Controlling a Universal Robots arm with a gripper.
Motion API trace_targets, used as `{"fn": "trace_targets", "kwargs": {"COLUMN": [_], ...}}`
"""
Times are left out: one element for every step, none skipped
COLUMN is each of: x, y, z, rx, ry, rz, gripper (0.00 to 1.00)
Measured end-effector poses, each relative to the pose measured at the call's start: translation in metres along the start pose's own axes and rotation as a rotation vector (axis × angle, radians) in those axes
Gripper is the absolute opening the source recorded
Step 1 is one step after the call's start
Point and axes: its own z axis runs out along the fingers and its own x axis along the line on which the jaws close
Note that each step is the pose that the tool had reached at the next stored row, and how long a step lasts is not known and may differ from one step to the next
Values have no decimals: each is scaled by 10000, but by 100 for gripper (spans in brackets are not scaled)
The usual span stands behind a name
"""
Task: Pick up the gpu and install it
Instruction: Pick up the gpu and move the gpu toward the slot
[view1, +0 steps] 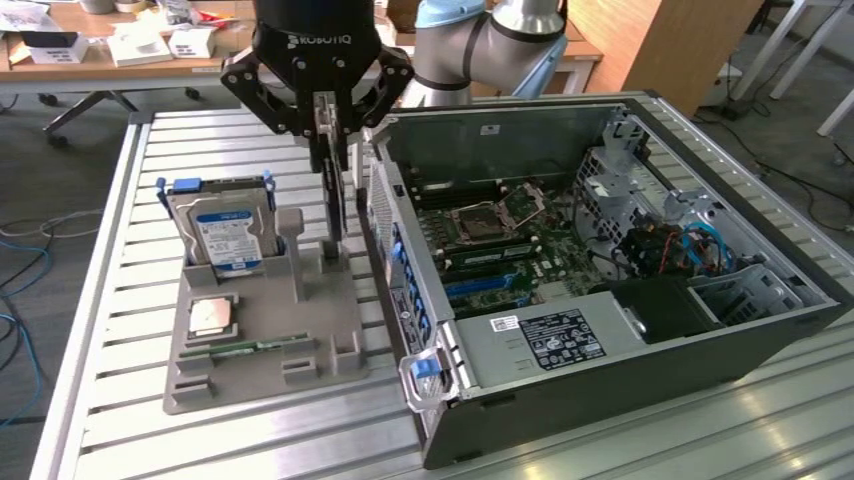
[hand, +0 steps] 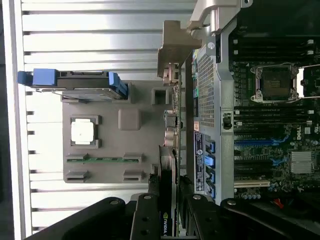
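The gpu (view1: 330, 205) stands on edge with its long axis level, hanging straight down from the gripper (view1: 334, 140). Its lower edge is level with the posts at the far corner of the grey holder (view1: 254, 335), on the holder's edge nearest the computer case (view1: 641, 350). The fingers are closed on the card's upper part, one on each flat face, so the card lies directly below them and in line with them. Its flat faces run roughly parallel to the case's open side wall, and the case interior lies toward the exterior view's right of the card, just beside it.

From the exterior view I cannot tell whether the card's lower edge sits in the holder's slot or has cleared it. The wrist view looks down the gpu (hand: 167, 165) edge-on: a thin dark strip with a green logo near the gripper (hand: 169, 205), a finger pressed to either side. That view also shows the card running crosswise to the blue expansion slot (hand: 255, 142) on the motherboard (view1: 521, 250).

On the same holder rest a hard drive (view1: 227, 230) upright at the far end, a processor chip (view1: 211, 315) mid-tray and a RAM stick (view1: 247, 349) toward the near edge. Holder and case both sit on the slatted metal table (view1: 134, 440).
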Motion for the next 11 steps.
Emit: {"fn": "trace_targets", "kwargs": {"x": [-2, -2, -2, -2, -2, -2, -2, -3, -8, -16, -26], "y": [4, 4, 4, 4, 4, 4, 4, 4, 4, 5, 5], "z": [-94, -97, -98, -97, -98, -98, -98, -98, -99, -99, -98], "rx": [-1, -1, 0, -1, 0, -1, -1, 0, 0, 0, 1], "ry": [-1, -2, -1, -1, -1, -1, -1, 0, 1, 1, 1], "rz": [0, 0, 0, 0, 0, 0, 0, 0, -2, -3, -2], "gripper": [26, 26, 26, 26, 26, 26, 26, 26, 26, 26, 26]}}
